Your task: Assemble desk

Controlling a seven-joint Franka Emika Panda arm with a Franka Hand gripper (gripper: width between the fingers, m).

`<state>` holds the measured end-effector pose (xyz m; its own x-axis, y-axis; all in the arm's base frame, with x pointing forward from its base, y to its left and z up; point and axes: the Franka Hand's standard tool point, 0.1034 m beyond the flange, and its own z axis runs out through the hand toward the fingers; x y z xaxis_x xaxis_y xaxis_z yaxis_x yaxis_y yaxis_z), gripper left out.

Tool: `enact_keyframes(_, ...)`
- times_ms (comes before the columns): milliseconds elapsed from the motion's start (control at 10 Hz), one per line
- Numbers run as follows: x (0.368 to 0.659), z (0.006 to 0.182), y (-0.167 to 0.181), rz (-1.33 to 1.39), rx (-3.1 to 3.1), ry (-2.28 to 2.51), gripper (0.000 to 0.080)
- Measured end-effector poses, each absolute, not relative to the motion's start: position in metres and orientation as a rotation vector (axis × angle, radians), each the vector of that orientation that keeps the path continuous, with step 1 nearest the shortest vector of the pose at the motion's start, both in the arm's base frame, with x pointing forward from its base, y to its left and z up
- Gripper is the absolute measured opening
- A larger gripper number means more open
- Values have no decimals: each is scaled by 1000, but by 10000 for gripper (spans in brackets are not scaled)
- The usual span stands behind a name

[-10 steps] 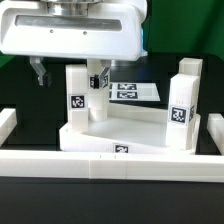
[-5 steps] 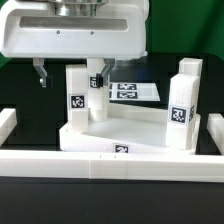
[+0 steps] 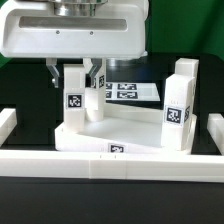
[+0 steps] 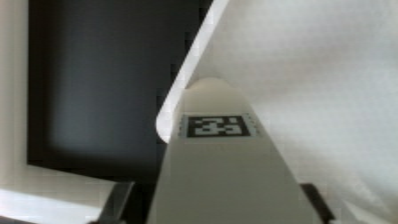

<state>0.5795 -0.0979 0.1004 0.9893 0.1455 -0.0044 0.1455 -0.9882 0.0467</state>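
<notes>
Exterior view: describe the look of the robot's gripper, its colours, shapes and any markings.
The gripper has a wide, boxy white body with rounded corners, set under a grey metallic round wrist flange. Two short dark fingers hang beneath it. No markings or cables are visible on it.

Black desk under me

On the black desk (image 3: 20, 90) lie the white tabletop (image 3: 125, 135), the flat marker board (image 3: 128, 91) behind it, and the long border rail (image 3: 110, 163) in front.

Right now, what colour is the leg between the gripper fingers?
White, with a black-and-white square tag; the leg shows best in the exterior view.
</notes>
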Motion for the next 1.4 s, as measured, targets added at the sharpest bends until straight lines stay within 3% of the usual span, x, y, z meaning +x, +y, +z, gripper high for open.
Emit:
enact_keyframes(500, 579, 100, -98, 5, 3094, -138, 290)
enact_keyframes(1000, 573, 99, -97, 6, 3036, -816, 290)
enact_keyframes(1400, 569, 100, -93, -38, 2972, -1024, 296)
